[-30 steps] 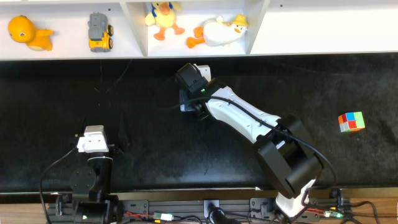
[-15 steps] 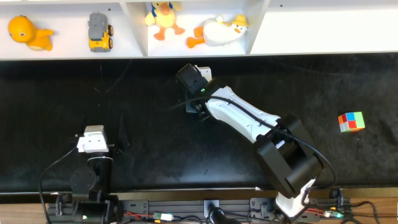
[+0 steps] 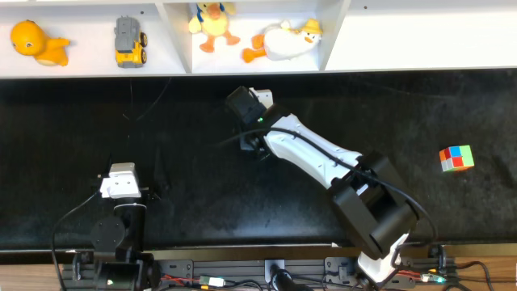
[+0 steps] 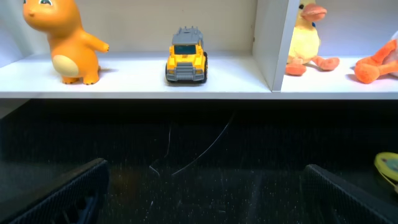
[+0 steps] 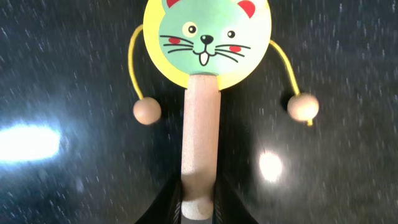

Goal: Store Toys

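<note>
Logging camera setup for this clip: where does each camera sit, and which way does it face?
Top view: fixed overhead, looking down on the black table and white shelf; left arm and right arm show.
Left wrist view: low, facing level toward the shelf; left gripper open.
Right wrist view: looking straight down at the cat rattle, its handle clamped in the right gripper.
Shared: top and left wrist views both show the yellow truck and orange toy.

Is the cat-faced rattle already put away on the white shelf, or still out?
Still out. The cat rattle is over the black table, handle clamped in the right gripper, short of the white shelf.
</note>
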`<state>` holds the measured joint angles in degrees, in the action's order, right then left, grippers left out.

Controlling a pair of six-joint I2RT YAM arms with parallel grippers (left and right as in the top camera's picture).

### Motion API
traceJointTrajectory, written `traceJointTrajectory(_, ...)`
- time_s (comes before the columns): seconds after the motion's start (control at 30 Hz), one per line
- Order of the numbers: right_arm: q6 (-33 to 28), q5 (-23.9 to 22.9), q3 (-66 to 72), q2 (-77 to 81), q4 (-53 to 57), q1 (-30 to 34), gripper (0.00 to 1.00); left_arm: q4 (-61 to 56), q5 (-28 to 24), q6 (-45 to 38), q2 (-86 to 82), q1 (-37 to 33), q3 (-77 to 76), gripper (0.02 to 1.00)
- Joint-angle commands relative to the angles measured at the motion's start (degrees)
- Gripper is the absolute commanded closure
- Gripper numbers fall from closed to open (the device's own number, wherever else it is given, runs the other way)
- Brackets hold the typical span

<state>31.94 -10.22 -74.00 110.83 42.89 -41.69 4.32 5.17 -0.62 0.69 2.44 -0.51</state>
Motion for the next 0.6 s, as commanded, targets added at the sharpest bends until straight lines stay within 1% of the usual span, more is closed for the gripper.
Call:
traceJointTrajectory(0.03, 1.3, -2.1, -0.3, -4.1, 3.4, -1.0, 0.958, 0.1, 0.1, -1.1, -0.5, 0.2, 0.0, 0.020)
traceJointTrajectory(0.2, 1.3, -5.8, 1.2, -9.5, 9.4, -0.4, 0.954, 0.1, 0.1, -1.1, -0.5, 0.2, 0.1, 0.020)
traceJointTrajectory(0.33, 1.3, -5.7, 5.9, -15.2, 10.2, 2.0, 0.956, 0.1, 0.1, -1.1, -0.5, 0.2, 0.0, 0.020)
traceJointTrajectory(0.47, 1.3, -6.2, 10.4, -21.6, 10.3, 2.7, 0.958, 0.1, 0.1, -1.1, -0.5, 0.2, 0.0, 0.020)
traceJointTrajectory(0.53, 1.3, -7.9, 14.3, -27.1, 10.5, 3.0, 0.952, 0.1, 0.1, -1.1, -0.5, 0.2, 0.0, 0.020)
traceJointTrajectory(0.6, 1.3, -8.7, 16.6, -30.6, 11.0, 3.5, 0.950, 0.1, 0.1, -1.1, -0.5, 0.2, 0.1, 0.020)
